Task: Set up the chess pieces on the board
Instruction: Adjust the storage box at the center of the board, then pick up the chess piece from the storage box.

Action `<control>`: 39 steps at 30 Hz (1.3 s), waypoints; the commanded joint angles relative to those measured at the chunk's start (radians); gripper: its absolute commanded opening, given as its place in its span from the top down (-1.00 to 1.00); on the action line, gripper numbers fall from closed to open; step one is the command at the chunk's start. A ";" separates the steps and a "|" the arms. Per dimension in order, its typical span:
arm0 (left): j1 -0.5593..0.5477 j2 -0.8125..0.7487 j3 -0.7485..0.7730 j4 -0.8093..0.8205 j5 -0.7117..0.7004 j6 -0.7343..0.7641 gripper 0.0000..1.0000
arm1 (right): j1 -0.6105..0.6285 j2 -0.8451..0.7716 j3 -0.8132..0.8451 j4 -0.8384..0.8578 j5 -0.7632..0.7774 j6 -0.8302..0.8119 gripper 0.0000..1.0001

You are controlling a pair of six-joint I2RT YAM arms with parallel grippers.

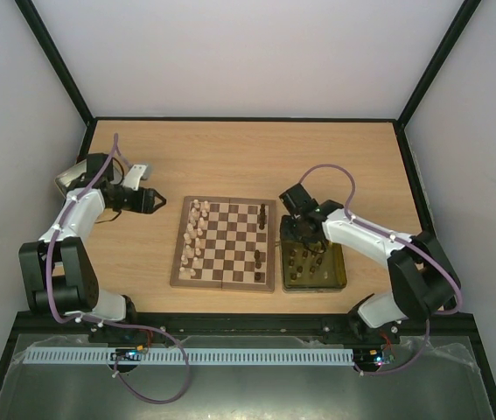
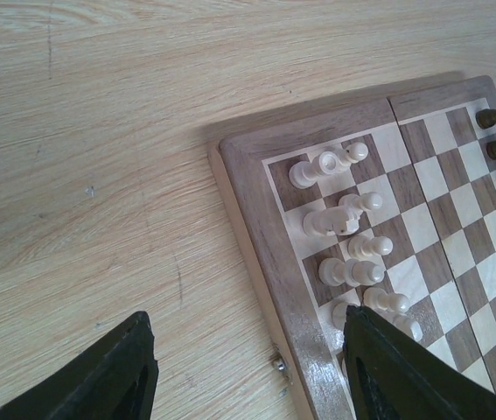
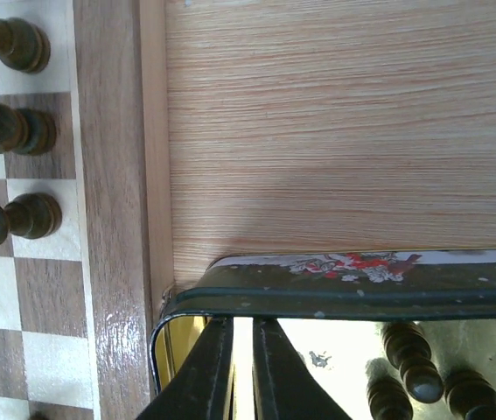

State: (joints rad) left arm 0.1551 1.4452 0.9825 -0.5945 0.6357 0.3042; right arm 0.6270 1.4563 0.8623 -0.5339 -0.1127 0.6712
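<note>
Right gripper [image 3: 243, 325] hanging over far-left corner of yellow-gold tin [image 3: 344, 293], fingers pressing almost together, nothing showing between. Dark pieces [image 3: 409, 359] waiting in tin just right of fingers, long axes seemingly running near-far. Board [image 3: 112, 219] lying immediately left of tin. Left gripper [image 2: 248, 324] idling, fingers spread, left of board beside cream pieces [image 2: 344, 219]. Right arm sitting nearer.
</note>
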 commanded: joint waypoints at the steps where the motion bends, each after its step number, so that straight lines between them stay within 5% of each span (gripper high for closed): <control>1: -0.007 -0.012 -0.013 0.001 0.024 -0.007 -0.20 | -0.009 -0.046 0.018 -0.028 0.039 -0.001 0.78; 9: -0.015 -0.006 -0.021 0.014 0.035 -0.005 -0.20 | -0.014 -0.214 0.024 -0.195 0.187 0.046 0.38; 19: -0.025 -0.031 -0.029 0.018 0.041 0.002 -0.21 | -0.084 -0.277 0.000 -0.304 0.167 0.070 0.32; 39: -0.026 -0.062 -0.033 0.010 0.065 0.015 -0.22 | -0.218 -0.266 -0.119 -0.230 0.055 0.060 0.33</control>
State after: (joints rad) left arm 0.1329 1.4147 0.9627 -0.5808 0.6743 0.3061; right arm 0.4217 1.1866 0.7731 -0.7765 -0.0555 0.7235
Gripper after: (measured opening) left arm 0.608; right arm 0.336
